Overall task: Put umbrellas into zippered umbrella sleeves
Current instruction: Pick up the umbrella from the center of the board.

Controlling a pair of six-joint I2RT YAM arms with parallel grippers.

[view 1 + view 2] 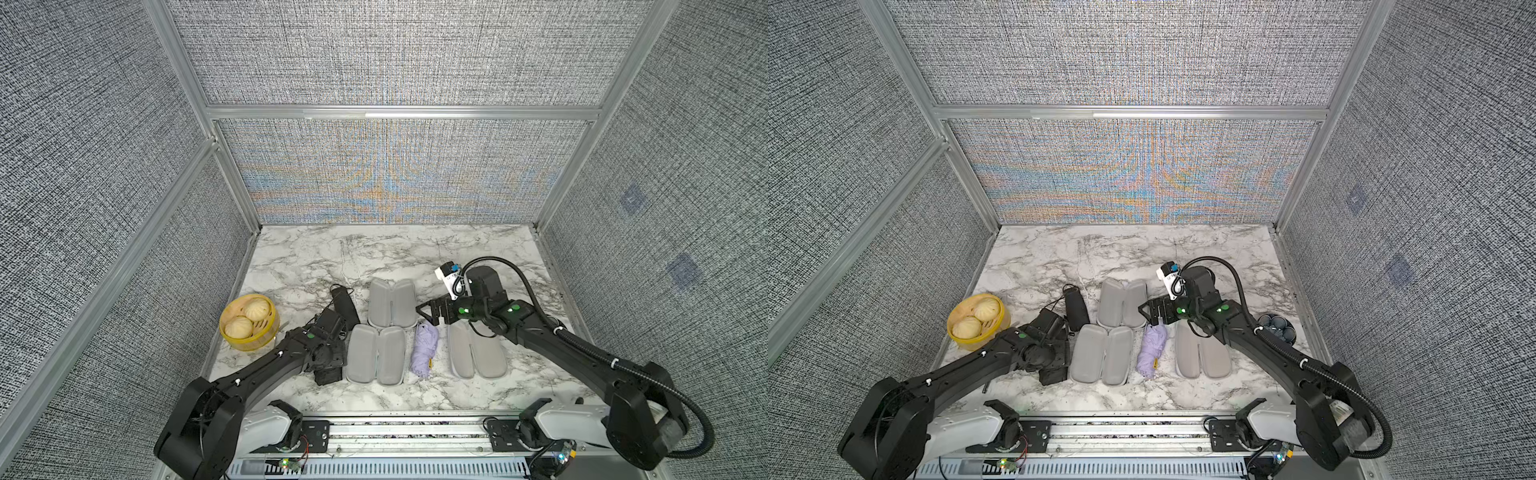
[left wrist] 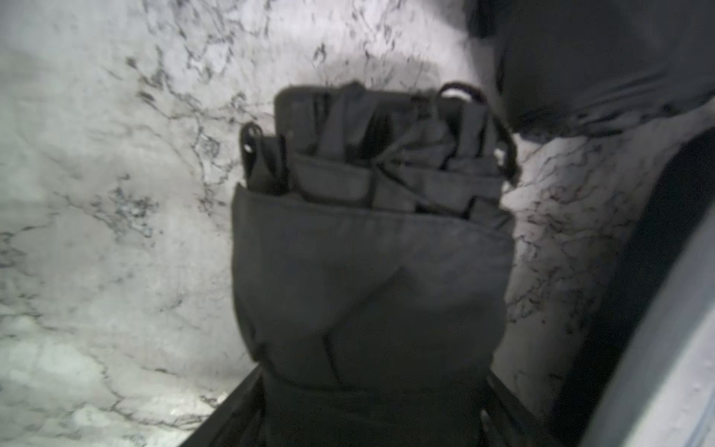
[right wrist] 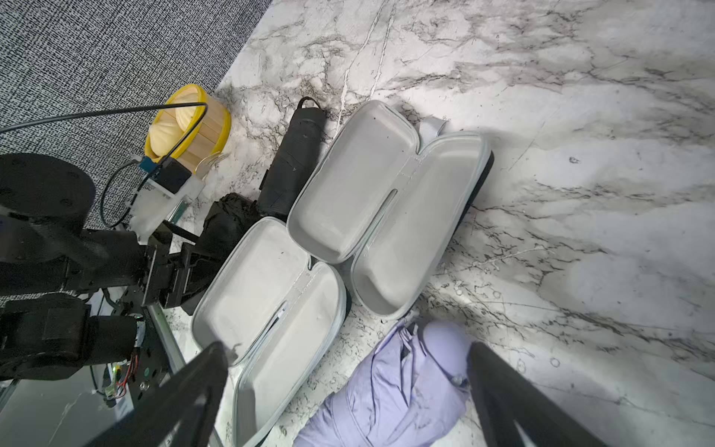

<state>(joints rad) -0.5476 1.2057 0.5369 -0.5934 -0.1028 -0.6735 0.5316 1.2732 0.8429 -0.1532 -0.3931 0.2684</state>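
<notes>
The lavender umbrella [image 1: 424, 351] lies between the near-centre sleeve [image 1: 361, 357] and the right sleeve [image 1: 478, 353]. Its far end is beneath the right gripper [image 3: 348, 350], whose jaws are wide apart. Only the left wrist view shows the left gripper [image 2: 365, 404] straddling a black umbrella [image 2: 367, 263]; whether it clamps, I cannot tell.

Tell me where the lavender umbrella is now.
In a top view the lavender umbrella lies between the near middle case and the right-hand case.

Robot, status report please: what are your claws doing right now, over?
Left gripper straddling black umbrella, grip unclear. Right gripper open above lavender umbrella. Three sleeves open, empty. Right arm partly covers one sleeve.
</notes>
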